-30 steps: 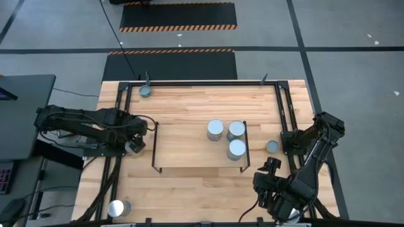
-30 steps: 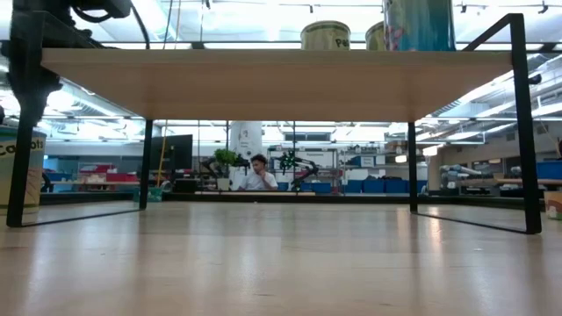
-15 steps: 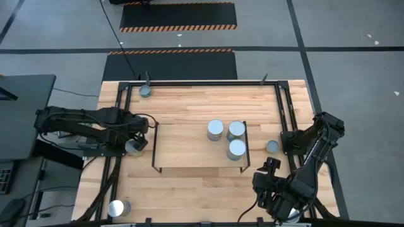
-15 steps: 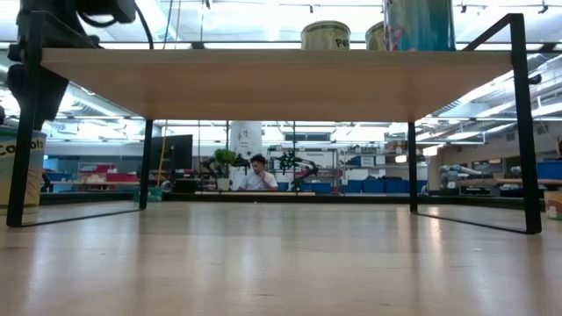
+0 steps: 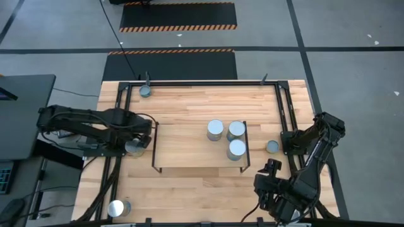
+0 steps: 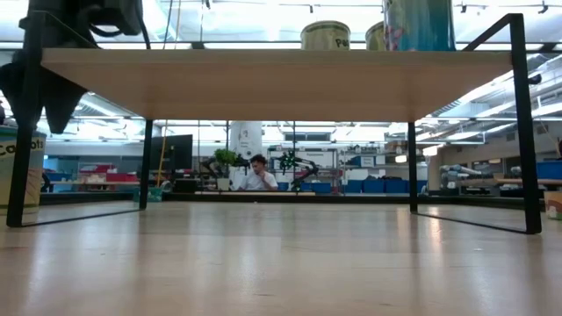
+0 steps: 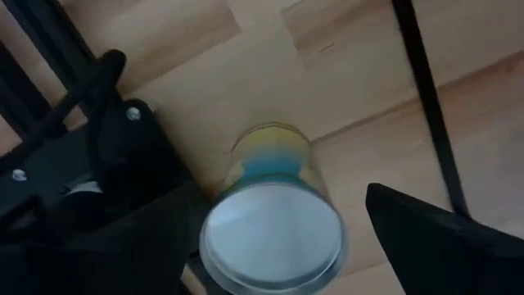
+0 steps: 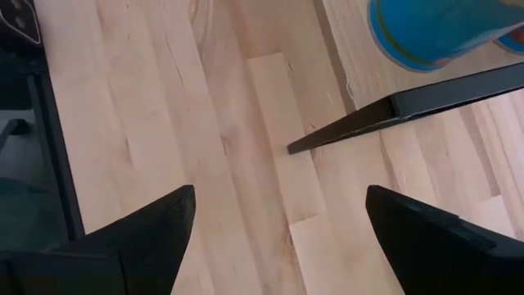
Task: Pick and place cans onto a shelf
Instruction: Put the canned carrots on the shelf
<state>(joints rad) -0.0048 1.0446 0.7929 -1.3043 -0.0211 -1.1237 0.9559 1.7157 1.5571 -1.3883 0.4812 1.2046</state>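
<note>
My left gripper (image 5: pixel 136 142) points straight down at the table's left, open over a silver-topped can (image 7: pixel 274 233) that stands on the table just left of the shelf (image 5: pixel 189 151). Its fingers stand on either side of the can (image 5: pixel 133 149); one is clearly apart, and I cannot tell for the other. Three cans (image 5: pixel 215 130) (image 5: pixel 236 130) (image 5: pixel 237 149) stand on the shelf board's right part. Single cans stand on the table at the far left (image 5: pixel 146 91), right (image 5: pixel 273 146) and near left (image 5: pixel 118 208). My right gripper (image 8: pixel 278 238) waits open at the near right (image 5: pixel 270 169).
The shelf's black wire end frames (image 6: pixel 26 132) (image 6: pixel 520 123) stand on the table, and one foot bar (image 8: pixel 401 111) shows ahead of my right gripper. A black rail frame (image 5: pixel 282 107) edges the table. A person sits in the room far behind (image 6: pixel 258 172).
My left gripper has rolled about its downward axis over the can, staying in place. The cans and my right arm have kept still.
</note>
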